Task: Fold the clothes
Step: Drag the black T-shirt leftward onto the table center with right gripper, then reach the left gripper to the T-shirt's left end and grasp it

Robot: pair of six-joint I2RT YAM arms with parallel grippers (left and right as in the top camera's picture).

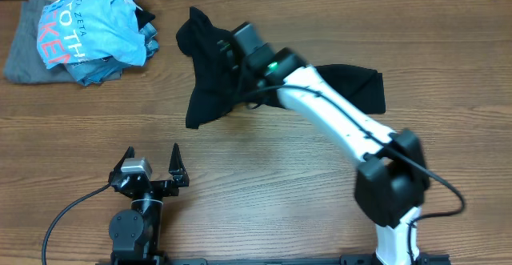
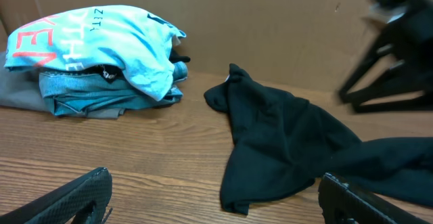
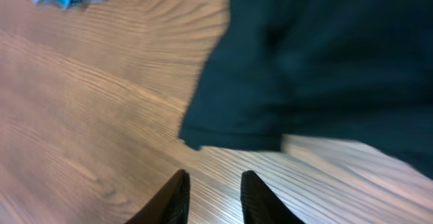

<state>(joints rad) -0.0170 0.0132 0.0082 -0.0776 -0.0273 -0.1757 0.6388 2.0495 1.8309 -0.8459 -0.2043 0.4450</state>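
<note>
Table: pale wood grain running side to side. It is bare across the whole near half, from the shirt down to the arm bases.
Back wall: plain brown board standing behind the table's far edge.
Black T-shirt: lies crumpled at the far middle of the table. One part is bunched up to a peak on the left, and the rest trails right, under the right arm. Its near-left corner ends on open wood.
Right arm: white, reaching diagonally from the near right across the shirt.
Light blue shirt: heaped with red lettering at the far left corner. It is clear of the black shirt, with a strip of wood between them.
Grey garment: underneath that heap, sticking out on its left.
Right gripper: the wrist view is blurred. The tips are slightly parted with nothing between them, over bare wood. The shirt's dark edge is just beyond them, not touching.
Left gripper: jaws spread wide and holding nothing. It sits near the front left, well apart from the shirt.
</note>
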